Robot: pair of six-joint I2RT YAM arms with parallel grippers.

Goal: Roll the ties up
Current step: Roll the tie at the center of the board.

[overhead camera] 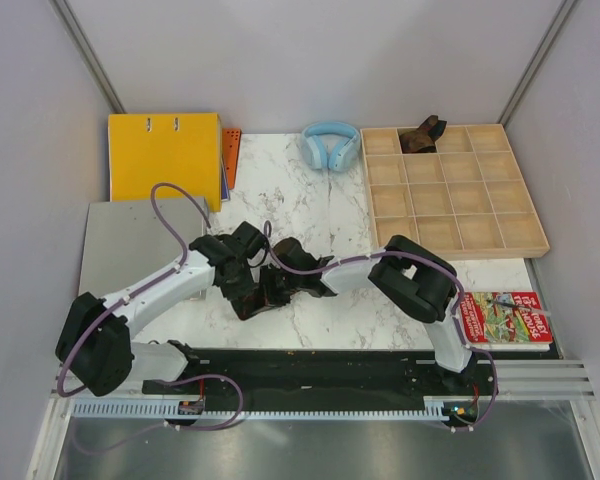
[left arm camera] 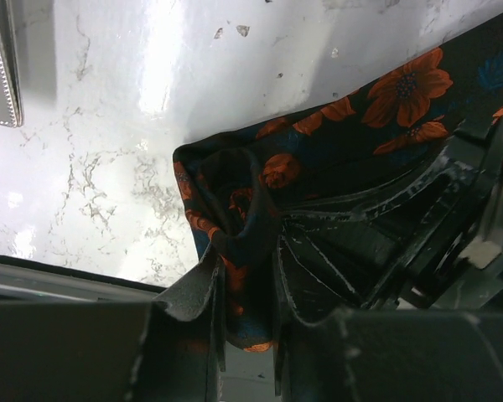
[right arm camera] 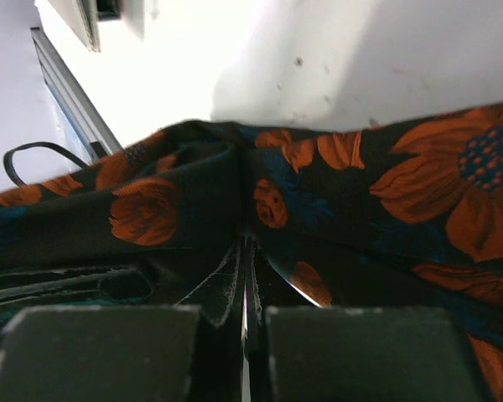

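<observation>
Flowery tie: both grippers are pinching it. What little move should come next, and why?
Probably the left gripper should turn its bunched end of the black fabric tie with orange flowers over once more, while the right gripper holds the strip taut. Only a small loose curl sits between its fingers; the rest lies unrolled.

This looks like a robotics lab test cell: two robot arms, the left arm [overhead camera: 150,290] and right arm [overhead camera: 420,280], are bolted to a black base plate [overhead camera: 330,375] at the near edge of a marble-patterned table [overhead camera: 310,210]. Purple cables [overhead camera: 165,205] loop along them down to a slotted cable duct [overhead camera: 310,408]. Plain pale walls [overhead camera: 310,60] with metal corner posts [overhead camera: 85,50] box the table in, and unrelated props sit around it: a yellow binder [overhead camera: 165,155], light-blue headphones [overhead camera: 330,145], a wooden compartment tray [overhead camera: 455,213] and a book [overhead camera: 505,318].
</observation>
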